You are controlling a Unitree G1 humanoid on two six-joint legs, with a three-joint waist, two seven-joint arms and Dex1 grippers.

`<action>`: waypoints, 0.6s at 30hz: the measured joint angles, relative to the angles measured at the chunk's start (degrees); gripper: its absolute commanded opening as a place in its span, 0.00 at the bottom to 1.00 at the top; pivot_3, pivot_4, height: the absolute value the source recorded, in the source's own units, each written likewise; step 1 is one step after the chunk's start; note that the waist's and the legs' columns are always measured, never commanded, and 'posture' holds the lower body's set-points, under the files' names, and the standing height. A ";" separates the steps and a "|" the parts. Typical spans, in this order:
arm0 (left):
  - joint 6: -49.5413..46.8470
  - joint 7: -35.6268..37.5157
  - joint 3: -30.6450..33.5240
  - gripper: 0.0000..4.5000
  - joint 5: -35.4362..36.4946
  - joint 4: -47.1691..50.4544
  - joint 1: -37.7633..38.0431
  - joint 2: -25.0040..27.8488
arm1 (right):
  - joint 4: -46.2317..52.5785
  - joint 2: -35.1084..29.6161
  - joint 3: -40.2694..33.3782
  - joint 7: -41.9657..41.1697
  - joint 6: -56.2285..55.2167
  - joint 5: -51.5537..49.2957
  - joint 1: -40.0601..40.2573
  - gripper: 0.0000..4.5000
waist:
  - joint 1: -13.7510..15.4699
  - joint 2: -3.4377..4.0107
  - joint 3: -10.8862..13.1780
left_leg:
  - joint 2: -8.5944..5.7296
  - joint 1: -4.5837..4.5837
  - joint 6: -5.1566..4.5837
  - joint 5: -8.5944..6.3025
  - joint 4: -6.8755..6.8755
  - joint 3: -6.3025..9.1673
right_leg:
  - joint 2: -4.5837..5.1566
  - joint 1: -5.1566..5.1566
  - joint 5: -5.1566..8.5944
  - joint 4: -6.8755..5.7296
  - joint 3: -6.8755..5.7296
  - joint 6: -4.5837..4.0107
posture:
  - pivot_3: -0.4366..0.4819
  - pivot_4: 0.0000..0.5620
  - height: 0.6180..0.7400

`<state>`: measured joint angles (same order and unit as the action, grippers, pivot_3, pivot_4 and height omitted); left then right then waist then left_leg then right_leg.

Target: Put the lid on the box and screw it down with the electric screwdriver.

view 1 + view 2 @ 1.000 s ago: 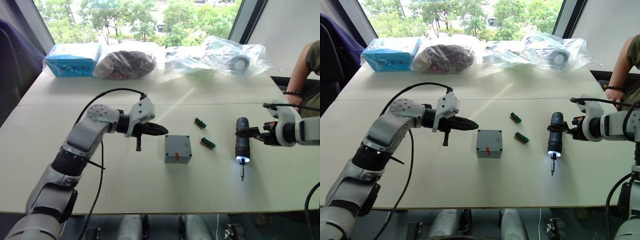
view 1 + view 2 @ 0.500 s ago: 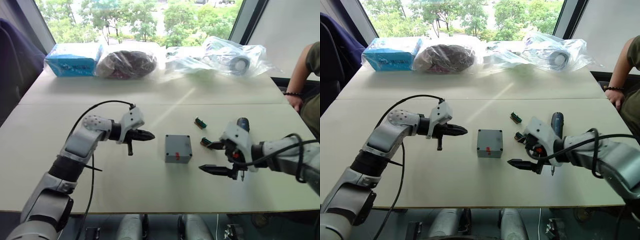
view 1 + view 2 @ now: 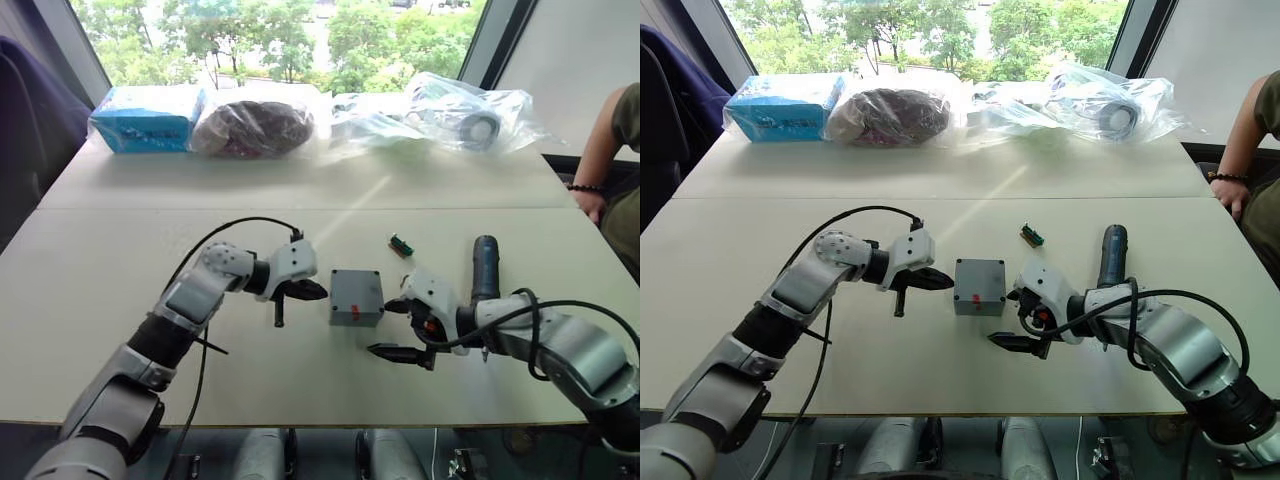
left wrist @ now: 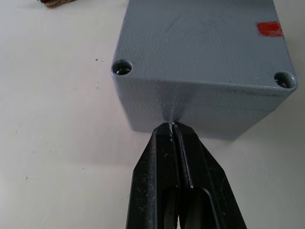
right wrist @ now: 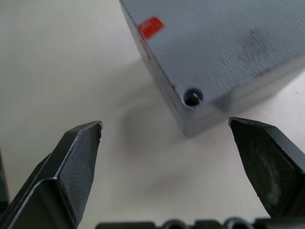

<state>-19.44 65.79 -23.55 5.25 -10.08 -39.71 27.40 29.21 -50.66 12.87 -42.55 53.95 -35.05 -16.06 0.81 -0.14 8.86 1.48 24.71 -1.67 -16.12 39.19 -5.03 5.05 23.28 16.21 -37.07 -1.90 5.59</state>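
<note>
Where windows glow, pale table [image 3: 100, 260].

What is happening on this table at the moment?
A humanoid robot works on a small grey box at the middle of the table. Its left hand, shut, sits at one side of the box. Its right hand, open, sits at the other side and grips nothing. The electric screwdriver lies on the table, beyond the right arm. A person's arm rests at the table's right edge.
</note>
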 measured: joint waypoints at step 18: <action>3.49 3.14 0.35 0.00 -3.41 2.45 3.13 6.34 | 1.41 -5.44 -3.11 -2.91 -2.34 4.54 -0.19 1.00 | -0.07 0.00 0.00 | 0.02 0.00 0.01 0.00 0.00 0.00 | 0.00 0.02 0.00 -0.01 0.00 0.00 | 0.48 0.27 1.00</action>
<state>-15.95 68.93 -23.21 1.84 -7.63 -36.58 33.74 30.63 -56.11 9.76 -45.45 51.61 -30.51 -16.26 0.74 -0.15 8.87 1.50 24.71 -1.66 -16.12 39.19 -5.04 5.05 23.30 16.21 -37.09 -1.89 5.58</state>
